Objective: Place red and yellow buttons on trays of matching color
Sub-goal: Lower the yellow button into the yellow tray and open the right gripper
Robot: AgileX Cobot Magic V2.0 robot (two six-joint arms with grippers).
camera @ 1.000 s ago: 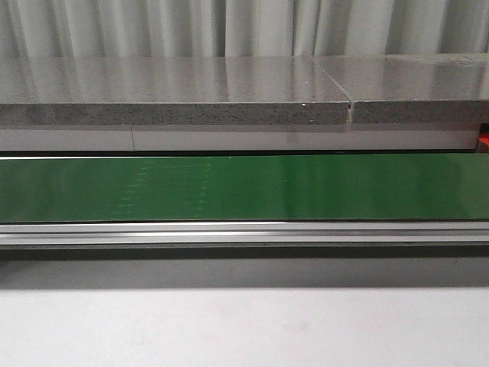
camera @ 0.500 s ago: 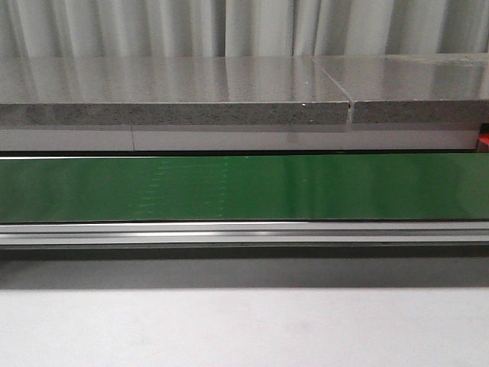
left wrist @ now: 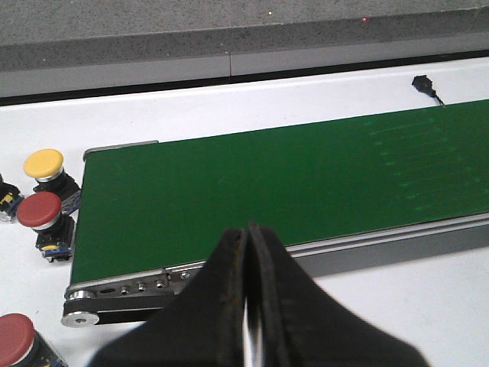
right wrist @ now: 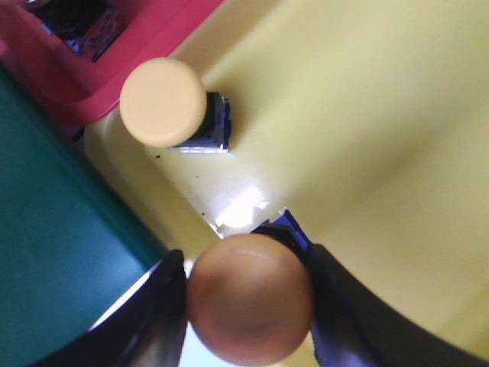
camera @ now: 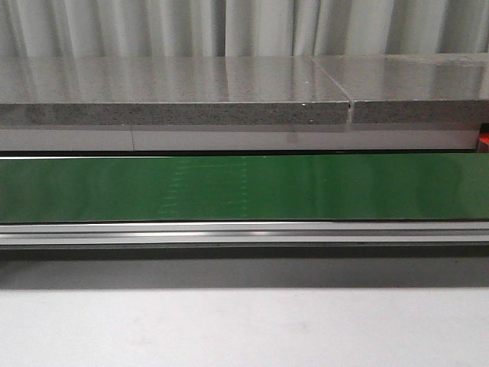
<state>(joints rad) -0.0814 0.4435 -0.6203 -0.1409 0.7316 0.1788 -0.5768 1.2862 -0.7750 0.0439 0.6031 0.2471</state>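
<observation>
Red button (left wrist: 17, 341) cut by frame edge

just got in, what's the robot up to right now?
Sorting buttons off a green conveyor. The right hand grips a yellow-orange button over the yellow tray, where another yellow button already sits; a red tray is next to it. The left hand is shut and empty above the belt's end, with a yellow button and two red buttons waiting beside it.

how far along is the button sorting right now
Done: one yellow button sits in the yellow tray. In hand: the right gripper holds another yellow-orange button over that tray. Left: a yellow button and two red buttons wait beside the belt; the left gripper is shut, empty.
</observation>
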